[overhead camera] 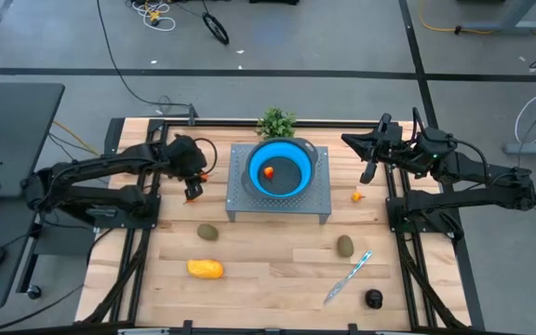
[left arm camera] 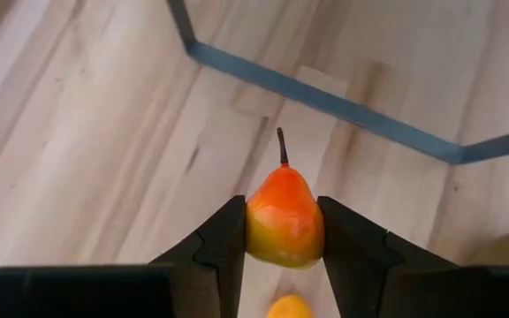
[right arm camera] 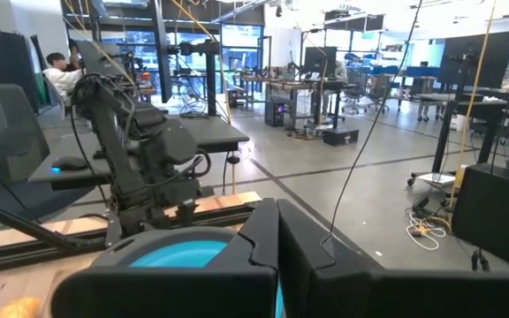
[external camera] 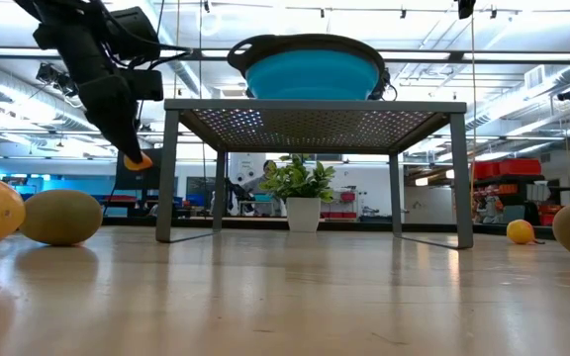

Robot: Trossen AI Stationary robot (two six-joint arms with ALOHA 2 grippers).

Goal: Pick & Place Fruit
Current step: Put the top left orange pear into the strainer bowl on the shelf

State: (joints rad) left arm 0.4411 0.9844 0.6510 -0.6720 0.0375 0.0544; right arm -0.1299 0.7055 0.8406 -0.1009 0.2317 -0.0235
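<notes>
My left gripper (overhead camera: 194, 192) hangs above the table, left of the metal stand (overhead camera: 240, 207), shut on a tiny orange pear-shaped fruit (left arm camera: 284, 221). It shows lifted in the low view (external camera: 137, 158). A blue bowl (overhead camera: 291, 158) sits on the stand with one small orange fruit (overhead camera: 268, 171) inside. On the table lie two olive-brown ovals (overhead camera: 208, 232) (overhead camera: 344, 245), a yellow-orange oblong (overhead camera: 206, 269), a near-black round (overhead camera: 373, 299) and another tiny orange piece (overhead camera: 356, 195). My right gripper (overhead camera: 368, 173) waits shut, in the air right of the stand. My left gripper pinches the tiny orange fruit between its two fingers (left arm camera: 224, 243), one on each side of its wide lower body (left arm camera: 263, 234). The fingers come from above, pointing down. The fruit is lifted clear of the table, and its dark stem (left arm camera: 282, 146) points out past the fingertips.
A silver knife with a light-blue handle (overhead camera: 347, 276) lies near the table's right front. A green plant sprig (overhead camera: 275, 121) stands behind the bowl. Another small orange thing (left arm camera: 290, 307) lies on the table below my left gripper. Bare wood stretches across the near middle.
</notes>
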